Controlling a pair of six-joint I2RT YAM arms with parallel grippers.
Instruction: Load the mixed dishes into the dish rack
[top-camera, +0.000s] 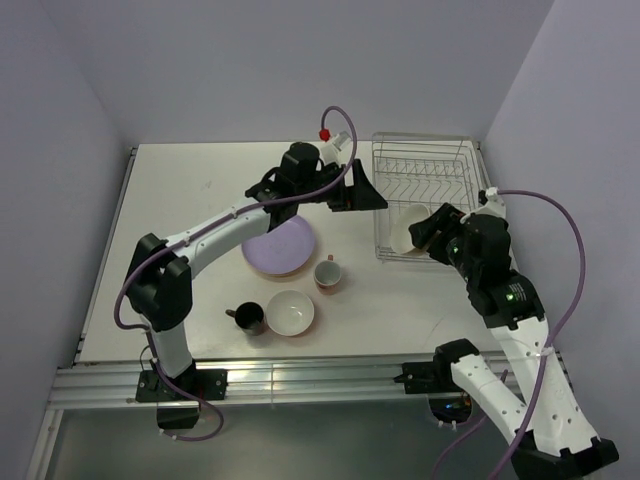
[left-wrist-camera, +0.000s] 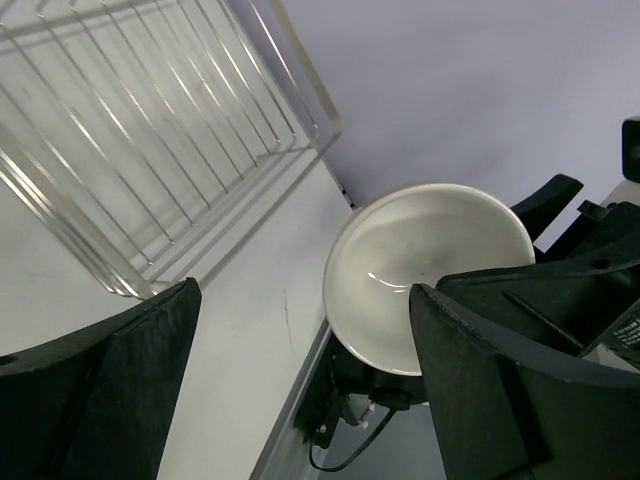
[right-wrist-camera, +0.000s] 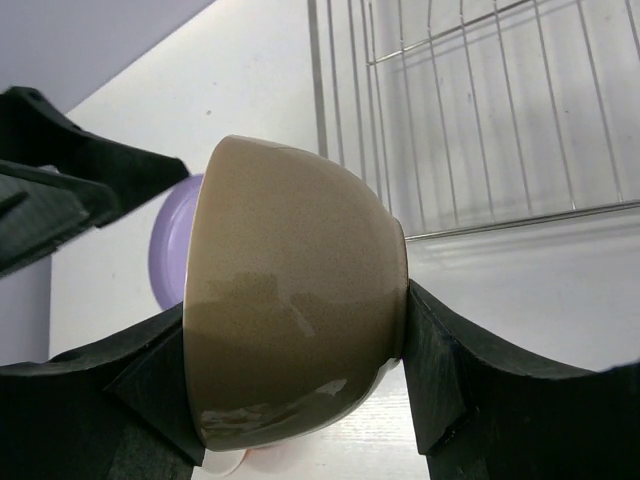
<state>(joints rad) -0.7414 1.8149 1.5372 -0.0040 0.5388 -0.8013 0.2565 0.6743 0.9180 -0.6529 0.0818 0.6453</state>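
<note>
So the right gripper (top-camera: 425, 232) is clamped around the tan bowl (right-wrist-camera: 295, 290), which is tipped on its side at the near-left corner of the dish rack (top-camera: 440, 180). The left gripper (top-camera: 360, 192) is spread wide and empty beside the rack's left edge. I'd move the bowl in over the wires, keep it tilted so the rim slots between the tines, and only let go once it's seated. The lilac plate (top-camera: 280, 245), pink mug (top-camera: 327, 273), white bowl (top-camera: 290, 312) and black cup (top-camera: 250, 317) sit on the worktop (top-camera: 180, 200).
</note>
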